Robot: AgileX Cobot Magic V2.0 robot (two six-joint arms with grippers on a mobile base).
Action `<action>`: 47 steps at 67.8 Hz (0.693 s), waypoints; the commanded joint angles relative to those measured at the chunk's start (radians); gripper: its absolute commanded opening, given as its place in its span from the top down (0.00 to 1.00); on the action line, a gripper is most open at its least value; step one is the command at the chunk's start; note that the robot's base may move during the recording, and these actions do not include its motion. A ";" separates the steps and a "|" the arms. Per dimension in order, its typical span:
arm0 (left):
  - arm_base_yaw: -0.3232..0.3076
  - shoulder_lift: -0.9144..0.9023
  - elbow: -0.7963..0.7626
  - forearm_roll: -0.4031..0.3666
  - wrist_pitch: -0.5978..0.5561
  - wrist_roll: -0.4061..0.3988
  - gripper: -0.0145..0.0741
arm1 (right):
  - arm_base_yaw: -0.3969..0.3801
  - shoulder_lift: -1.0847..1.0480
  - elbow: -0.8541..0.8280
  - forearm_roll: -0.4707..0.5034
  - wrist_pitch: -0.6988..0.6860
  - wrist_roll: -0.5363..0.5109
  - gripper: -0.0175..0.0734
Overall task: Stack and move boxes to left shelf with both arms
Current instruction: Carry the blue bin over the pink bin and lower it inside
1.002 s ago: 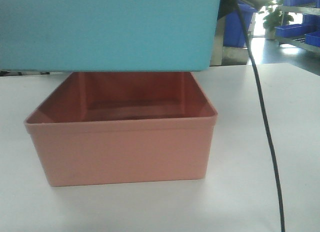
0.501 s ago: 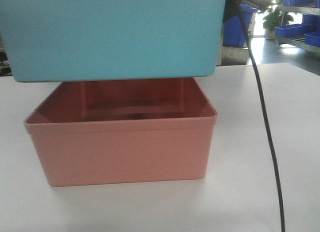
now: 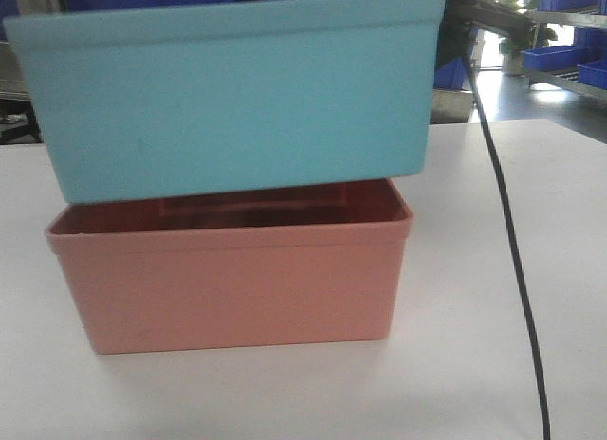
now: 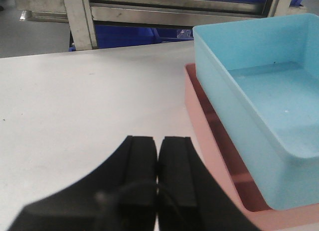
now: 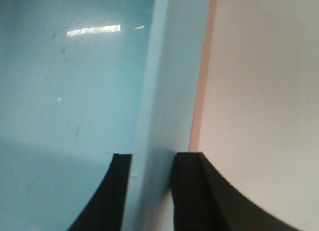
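On the desk (image 3: 474, 269), the blue box (image 3: 237, 99) hangs tilted, seemingly entering the pink box (image 3: 237, 288), one wall clamped in the right pincer (image 5: 152, 159), left pincer (image 4: 158, 141) closed empty; that one-sided hold could wedge it crooked.

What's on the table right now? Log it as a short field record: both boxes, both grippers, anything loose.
teal box: tilted, base partly down inside the pink box, not fully seated
pink box: upright on the white table, open top
right gripper: one finger on each side of the teal box's wall, clamping it
left gripper: shut, empty, over bare table beside the boxes
cable: thin, black, running down across the front view, to the right of the boxes there
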 commanded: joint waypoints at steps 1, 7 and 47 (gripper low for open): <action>-0.008 0.001 -0.030 0.011 -0.065 -0.004 0.85 | -0.003 -0.069 -0.003 0.090 -0.094 0.011 0.75; -0.008 0.001 -0.030 0.011 -0.065 -0.004 0.85 | -0.003 -0.069 0.023 0.120 -0.127 0.011 0.75; -0.008 0.001 -0.030 0.011 -0.065 -0.004 0.85 | -0.003 0.004 0.033 0.120 -0.184 -0.083 0.75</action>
